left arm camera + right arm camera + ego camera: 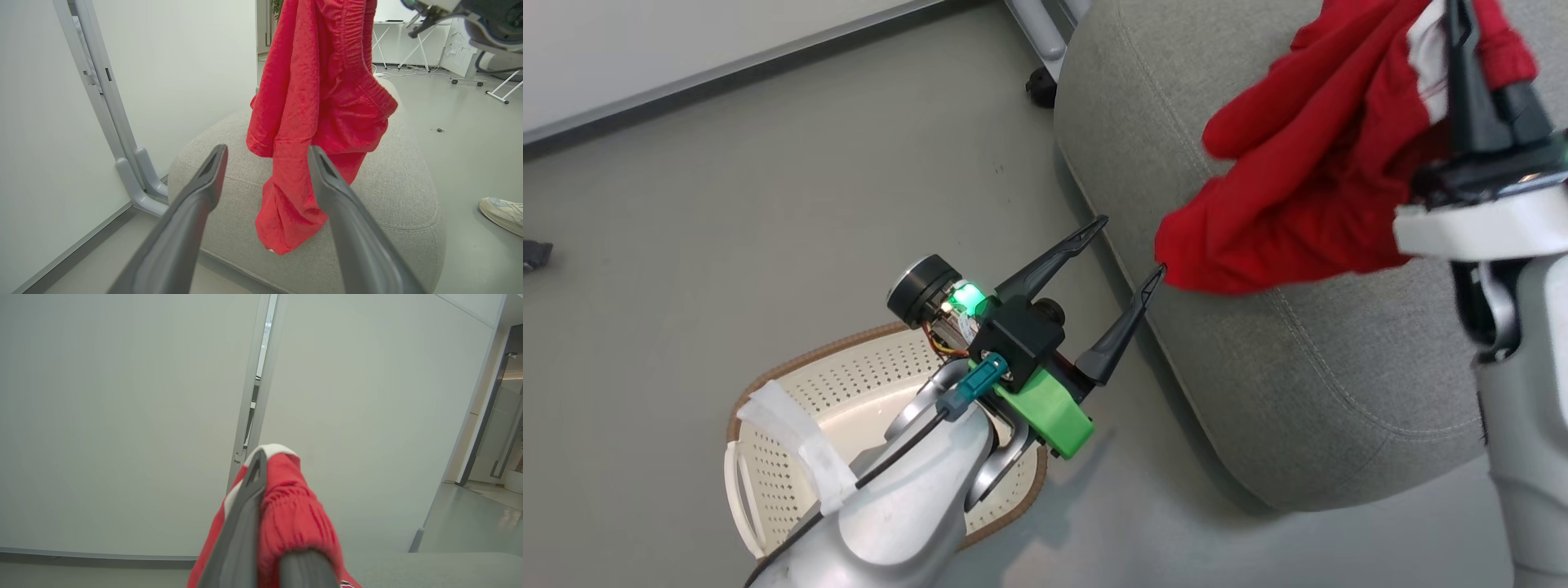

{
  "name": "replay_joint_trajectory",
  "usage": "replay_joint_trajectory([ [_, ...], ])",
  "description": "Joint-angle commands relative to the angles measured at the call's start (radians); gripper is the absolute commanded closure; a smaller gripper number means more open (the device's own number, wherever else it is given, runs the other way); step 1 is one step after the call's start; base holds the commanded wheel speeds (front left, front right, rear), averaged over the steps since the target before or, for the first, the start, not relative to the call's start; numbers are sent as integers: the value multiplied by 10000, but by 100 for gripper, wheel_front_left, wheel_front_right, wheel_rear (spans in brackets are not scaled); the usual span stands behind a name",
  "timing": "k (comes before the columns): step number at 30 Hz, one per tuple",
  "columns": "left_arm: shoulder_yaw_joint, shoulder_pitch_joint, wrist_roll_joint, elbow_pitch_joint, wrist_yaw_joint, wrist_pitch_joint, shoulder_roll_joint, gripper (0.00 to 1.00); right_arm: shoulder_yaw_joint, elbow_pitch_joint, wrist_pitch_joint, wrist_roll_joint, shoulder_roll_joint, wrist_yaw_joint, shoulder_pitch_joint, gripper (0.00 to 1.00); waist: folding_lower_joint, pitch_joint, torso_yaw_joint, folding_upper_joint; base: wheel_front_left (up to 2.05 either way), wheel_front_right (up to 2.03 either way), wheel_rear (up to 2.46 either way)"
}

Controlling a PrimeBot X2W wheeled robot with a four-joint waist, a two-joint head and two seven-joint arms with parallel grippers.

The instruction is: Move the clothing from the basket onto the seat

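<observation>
A large grey upholstered seat (1298, 384) with rounded edges and a stitched seam stands on a grey floor. Over it hangs the clothing (1307, 171): red shorts with a gathered waistband and a white stripe. They are held up by the right gripper (1462, 41), whose two dark fingers are pressed together on the waistband. In the left wrist view the lowest folds appear to rest on the seat's near edge.

The cream perforated basket (792, 392) sits on the floor just beside the seat. No cloth shows in its visible part, and the left forearm hides the rest.

The left gripper (1131, 245) hovers between basket and seat with its fingers spread and holding nothing. One fingertip is close to the hanging hem.

A person's pale shoe (502, 210) is on the floor beyond the seat.

The step in hand looks like the set-down. To do it well:
- Carry the shorts further in over the cushion's middle, since cloth left on the rounded edge could slide off.
- Lower until the fabric piles up and goes slack, then part the fingers.
- Keep the left gripper clear of the hem so nothing snags.
</observation>
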Motion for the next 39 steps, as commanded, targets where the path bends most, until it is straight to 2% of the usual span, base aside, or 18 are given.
replay_joint_trajectory([
  [1,-30,-213,26,10,-29,-5,113,0,-228,11,-1,-14,-187,-11,-434,100,0,671,139,-1,0,0,0],
  [3,-64,-400,60,23,-29,-5,147,0,-684,55,-1,120,-386,-11,-1159,100,0,1033,197,-1,0,0,0],
  [10,-190,-975,195,68,-30,-5,260,0,-1928,761,-1,307,-1763,-11,-3585,100,0,2297,285,-1,0,0,0],
  [16,-313,-1441,314,98,-30,-5,396,0,-2361,2188,-1,480,-3175,-11,-5484,100,0,3120,216,-1,0,0,0],
  [23,-405,-1779,373,104,-30,-5,488,0,-2561,3846,-1,442,-4222,-11,-6662,100,0,3734,176,-1,0,0,0],
  [28,-378,-1855,349,120,-28,-5,587,0,-2437,4551,-1,325,-4179,-11,-6151,100,0,3949,170,-1,0,0,0],
  [39,-417,-2068,306,184,-15,-5,753,0,-2482,5299,-1,236,-2928,-11,-4453,100,0,4201,298,-1,0,0,0],
])
